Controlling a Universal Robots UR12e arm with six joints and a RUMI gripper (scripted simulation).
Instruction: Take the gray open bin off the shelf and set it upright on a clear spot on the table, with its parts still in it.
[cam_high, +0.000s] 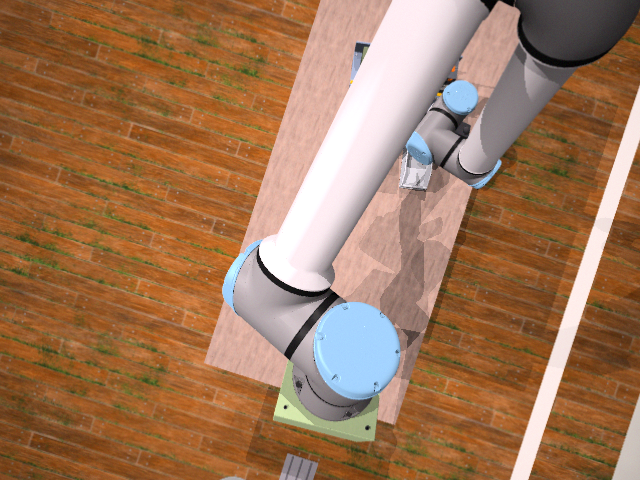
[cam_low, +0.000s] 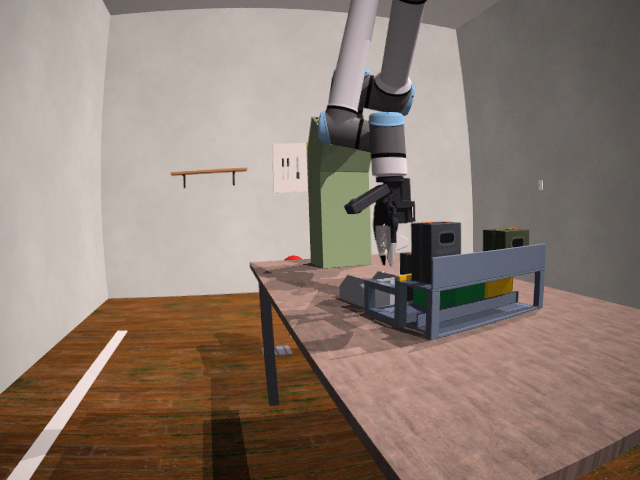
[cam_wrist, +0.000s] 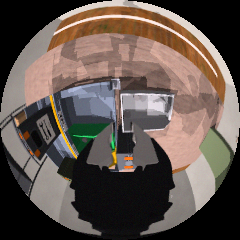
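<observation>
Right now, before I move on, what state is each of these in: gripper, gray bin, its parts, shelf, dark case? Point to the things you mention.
Gripper (cam_low: 387, 261) (cam_wrist: 122, 122): partly open, holding nothing
Gray bin (cam_high: 414, 178) (cam_low: 356, 293) (cam_wrist: 160, 104): open-topped, upright on the table
Bin's parts: can't tell
Shelf (cam_high: 355, 69) (cam_low: 488, 266) (cam_wrist: 92, 88): upright, loaded
Dark case (cam_high: 453, 73) (cam_low: 429, 248) (cam_wrist: 37, 131): upright

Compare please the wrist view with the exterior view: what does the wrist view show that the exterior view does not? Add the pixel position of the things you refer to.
Only wrist view: the wrench symbol (cam_wrist: 46, 126) on a dark case, and the view down into the gray open bin (cam_wrist: 147, 106) (cam_low: 356, 293).
Only exterior view: the wooden wall shelf (cam_low: 208, 171), the white tool panel (cam_low: 281, 183) and the dark table leg (cam_low: 268, 351).
Both: that bin from outside or above, the gripper (cam_wrist: 122, 122) (cam_low: 387, 265) with fingers apart, and the white floor line (cam_wrist: 120, 17) (cam_low: 82, 390).
</observation>
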